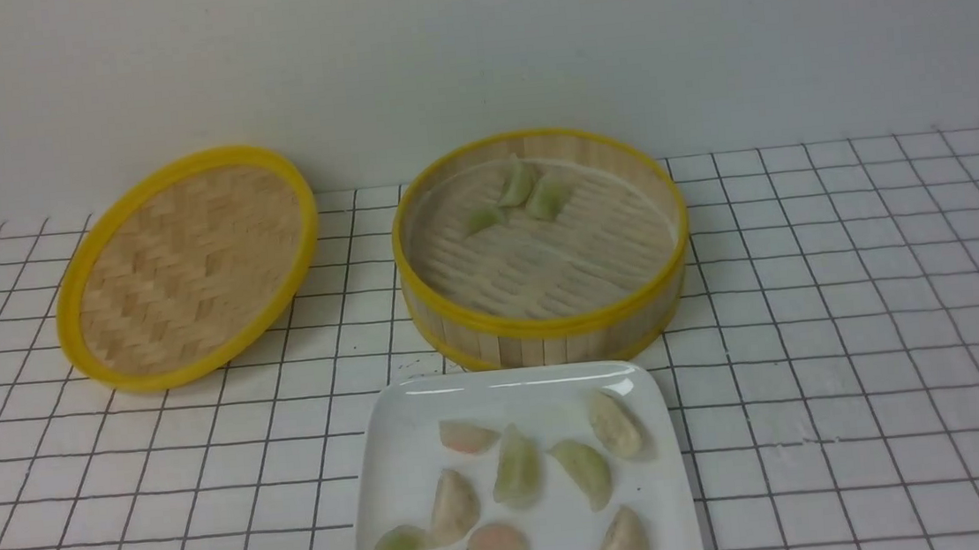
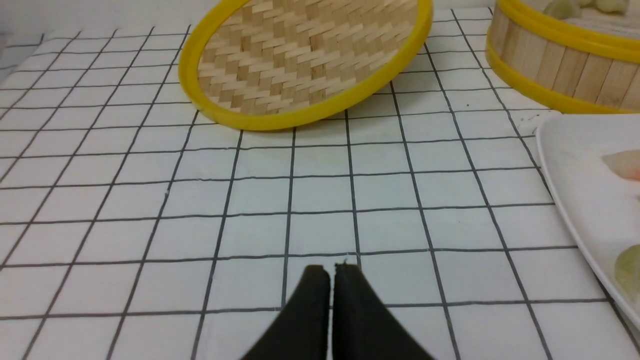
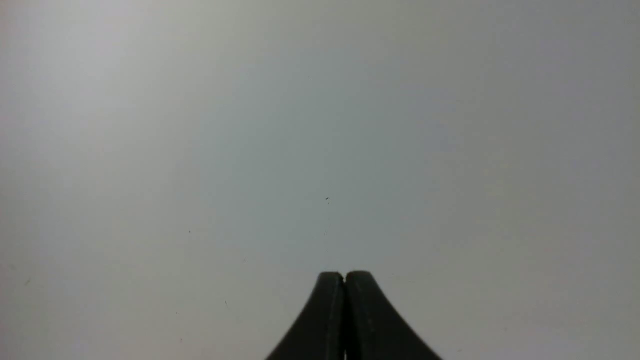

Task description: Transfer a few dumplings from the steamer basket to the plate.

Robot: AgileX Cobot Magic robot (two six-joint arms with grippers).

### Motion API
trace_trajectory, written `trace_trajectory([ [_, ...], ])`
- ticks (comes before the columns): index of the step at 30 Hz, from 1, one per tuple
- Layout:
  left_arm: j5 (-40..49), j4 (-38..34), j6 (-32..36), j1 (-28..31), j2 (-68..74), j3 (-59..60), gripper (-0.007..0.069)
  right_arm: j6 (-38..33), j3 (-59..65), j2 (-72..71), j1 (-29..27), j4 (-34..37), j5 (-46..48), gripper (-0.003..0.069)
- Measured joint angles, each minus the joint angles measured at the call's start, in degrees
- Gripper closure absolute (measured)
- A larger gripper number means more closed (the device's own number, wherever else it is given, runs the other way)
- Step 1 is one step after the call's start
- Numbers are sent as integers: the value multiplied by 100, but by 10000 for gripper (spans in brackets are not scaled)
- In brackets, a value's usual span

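Note:
The steamer basket (image 1: 547, 327) stands at the middle back, with three pale green dumplings (image 1: 519, 182) on its far floor. The white square plate (image 1: 397, 434) lies just in front of it and holds several dumplings (image 1: 517, 466), green, off-white and pinkish. In the left wrist view the basket's wall (image 2: 555, 62) and the plate's edge (image 2: 565, 170) show to one side. My left gripper (image 2: 330, 270) is shut and empty, low over the gridded cloth, away from the plate. My right gripper (image 3: 344, 275) is shut and empty, facing a blank grey surface. Neither gripper shows in the front view.
The shallow woven-bamboo lid (image 1: 187, 266) with a yellow rim leans tilted at the back left; it also shows in the left wrist view (image 2: 305, 55). A white cloth with a black grid (image 1: 857, 323) covers the table. A plain wall stands behind.

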Motion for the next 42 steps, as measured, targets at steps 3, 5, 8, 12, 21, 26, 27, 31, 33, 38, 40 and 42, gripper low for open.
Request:
trace_trajectory([
  [3, 5, 0, 0, 0, 0, 0, 631, -8, 0, 0, 0, 1, 0, 672],
  [5, 5, 0, 0, 0, 0, 0, 631, -8, 0, 0, 0, 1, 0, 672],
  [8, 5, 0, 0, 0, 0, 0, 631, -8, 0, 0, 0, -1, 0, 672],
  [12, 5, 0, 0, 0, 0, 0, 631, -8, 0, 0, 0, -6, 0, 672],
  [21, 5, 0, 0, 0, 0, 0, 631, -8, 0, 0, 0, -6, 0, 672],
  [26, 5, 0, 0, 0, 0, 0, 631, -548, 0, 0, 0, 1211, -6, 672],
  [27, 5, 0, 0, 0, 0, 0, 631, -694, 0, 0, 0, 1211, 3, 672],
  [31, 5, 0, 0, 0, 0, 0, 631, -2998, 98, 0, 0, 3764, 15, 672],
  [33, 5, 0, -5, 0, 0, 0, 631, -3967, 217, 0, 0, 4672, 0, 672],
  [38, 5, 0, -5, 0, 0, 0, 631, -5490, 601, 0, 0, 5963, -291, 672],
  [40, 5, 0, -5, 0, 0, 0, 631, -5786, 744, 0, 0, 6105, -449, 672],
  [42, 5, 0, -5, 0, 0, 0, 631, -6013, 905, 0, 0, 6104, -524, 672],
])
